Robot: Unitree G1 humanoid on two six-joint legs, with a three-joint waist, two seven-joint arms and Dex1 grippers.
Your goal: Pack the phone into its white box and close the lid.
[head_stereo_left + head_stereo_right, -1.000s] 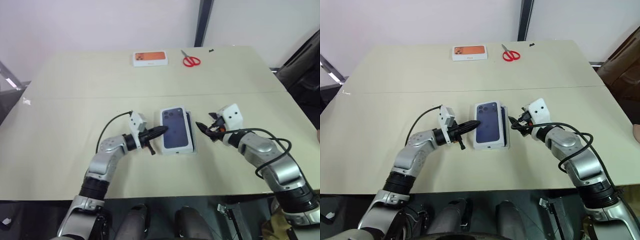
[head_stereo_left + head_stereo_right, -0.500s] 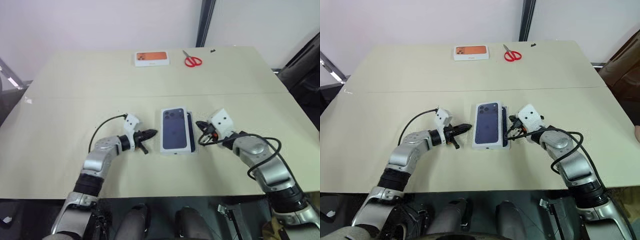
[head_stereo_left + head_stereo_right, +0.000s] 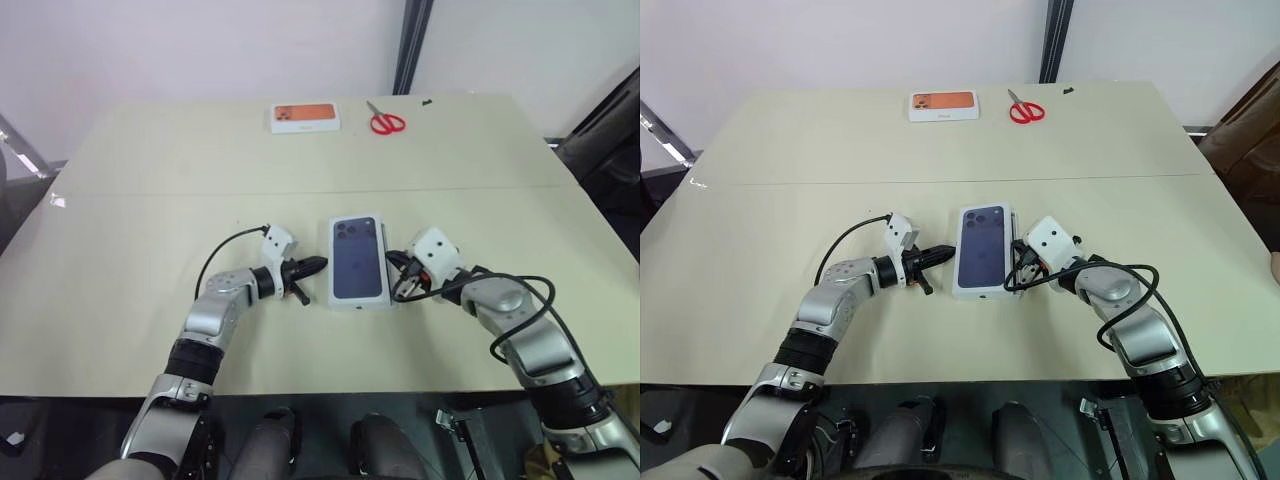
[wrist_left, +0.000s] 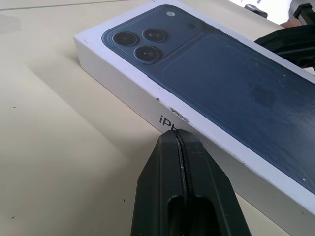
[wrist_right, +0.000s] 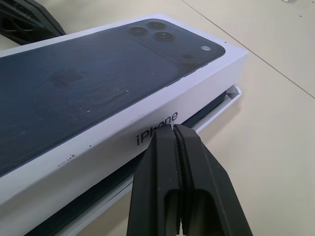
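Lid [image 3: 359, 258] askew on white box [image 5: 216, 110]

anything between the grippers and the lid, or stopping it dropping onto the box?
Nothing visible. The left gripper and right gripper, both shut, press the lid on its long sides. The lid sits skewed, so the white box sticks out underneath on the right gripper's side.

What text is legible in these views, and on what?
"iPhone": on the lid's side wall facing the right tool.
"iPh": on the lid's other side wall, rest hidden behind the left tool.
Small mark beside it on that wall: too small to read.
Orange-topped box: dark print on its white edge, too small to read.
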